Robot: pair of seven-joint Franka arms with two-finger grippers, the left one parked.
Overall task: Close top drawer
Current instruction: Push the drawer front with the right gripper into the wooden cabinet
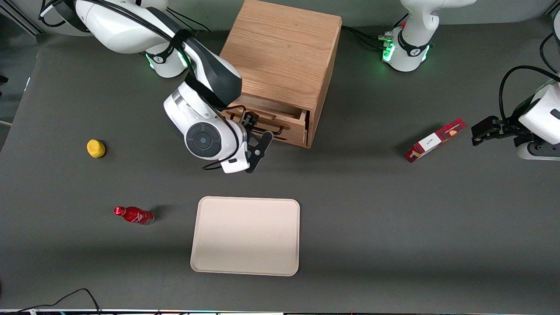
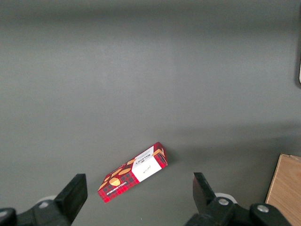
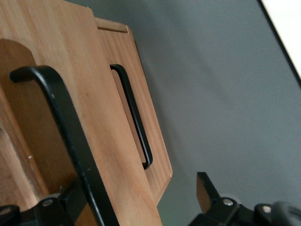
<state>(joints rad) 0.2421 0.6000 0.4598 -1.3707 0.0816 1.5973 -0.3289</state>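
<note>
The front view takes in the whole table (image 1: pixel 372 218): the oak cabinet (image 1: pixel 284 48), the top drawer (image 1: pixel 280 124) pulled partway out of it, and the right arm's gripper (image 1: pixel 258 131) right in front of that drawer. The drawer's inside looks bare where the arm does not cover it. The right wrist view adds what the arm hides from the front: the top drawer's front panel (image 3: pixel 61 94) seen close up, its black wire handle (image 3: pixel 70 141) running past one fingertip (image 3: pixel 70 200), and the lower drawer front (image 3: pixel 150 127) with its own black handle (image 3: pixel 134 115). The gripper's fingers stand spread wide apart, with nothing clamped between them; whether the one finger touches the handle cannot be told.

Nearer the front camera than the gripper lies a beige tray (image 1: pixel 245 236), nothing in it. Toward the working arm's end lie a yellow ball (image 1: pixel 96 148) and a red bottle (image 1: pixel 133 215) on its side. The left wrist view best shows the print on the red box (image 2: pixel 133 172), which lies toward the parked arm's end.
</note>
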